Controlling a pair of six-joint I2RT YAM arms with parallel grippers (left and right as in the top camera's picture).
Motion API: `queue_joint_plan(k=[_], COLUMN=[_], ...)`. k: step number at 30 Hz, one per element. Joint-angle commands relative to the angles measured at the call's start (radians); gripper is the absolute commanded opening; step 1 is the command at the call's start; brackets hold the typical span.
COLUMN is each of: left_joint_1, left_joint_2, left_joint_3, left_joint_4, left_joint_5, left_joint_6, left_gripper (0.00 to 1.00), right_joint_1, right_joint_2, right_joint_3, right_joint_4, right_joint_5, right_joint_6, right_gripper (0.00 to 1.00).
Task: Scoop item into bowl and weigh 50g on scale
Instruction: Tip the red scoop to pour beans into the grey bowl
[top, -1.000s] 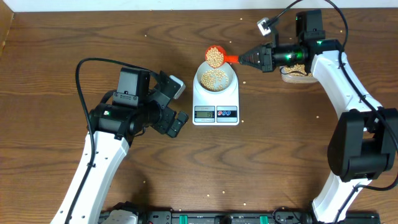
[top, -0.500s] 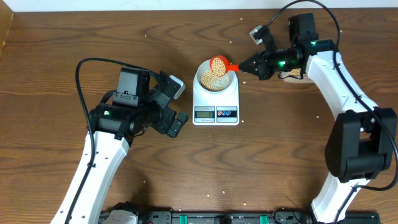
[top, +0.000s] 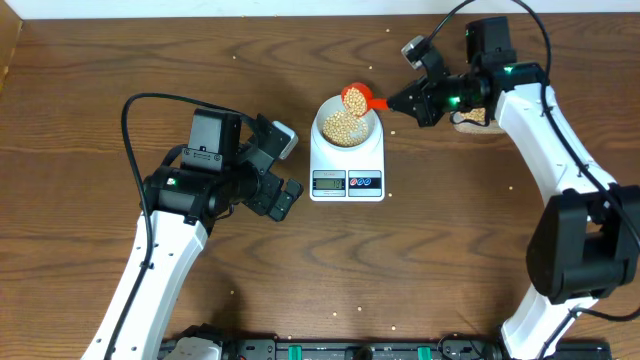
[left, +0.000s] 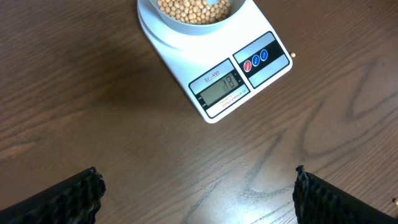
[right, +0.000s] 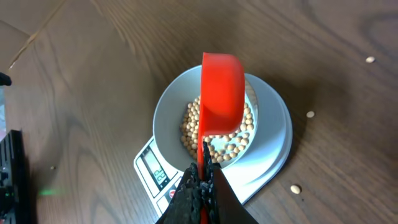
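Right gripper (right: 200, 180): clamped on red scoop (right: 222, 93) handle
Scoop: tilted over bowl (right: 165, 121), beans (right: 189, 124) below
Bowl: on scale (left: 186, 56)
Left gripper (left: 198, 183): spread wide, empty

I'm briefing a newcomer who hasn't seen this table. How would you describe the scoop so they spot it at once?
On the wooden table, find the white scale in the middle, with a pale bowl of beans on it. The scoop hangs tilted over that bowl, its handle gripped by the right end effector. Unlike its pale neighbours, it is bright red.
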Motion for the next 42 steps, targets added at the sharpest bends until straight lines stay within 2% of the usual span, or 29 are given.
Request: queue_joint_plan(k=[1, 27, 42], left_joint_1=[-0.003, -0.003, -0.003], left_joint_2=[-0.007, -0.007, -0.007], left_joint_3=[0.020, 0.020, 0.020], left_joint_4=[-0.002, -0.002, -0.002], left_joint_5=[0.013, 0.013, 0.013], left_joint_6=[0.013, 0.013, 0.013], left_gripper=[0.99, 0.99, 0.99], right_joint_1=[0.013, 0.016, 0.064], right_joint_2=[-0.030, -0.030, -0.032], right_joint_3=[0.015, 0.015, 0.015], right_joint_4=[-0.001, -0.059, -0.058], right_joint_5=[-0.005, -0.032, -0.057], right_joint_6=[-0.020, 0.003, 0.025], right_gripper=[0.01, 0.01, 0.01])
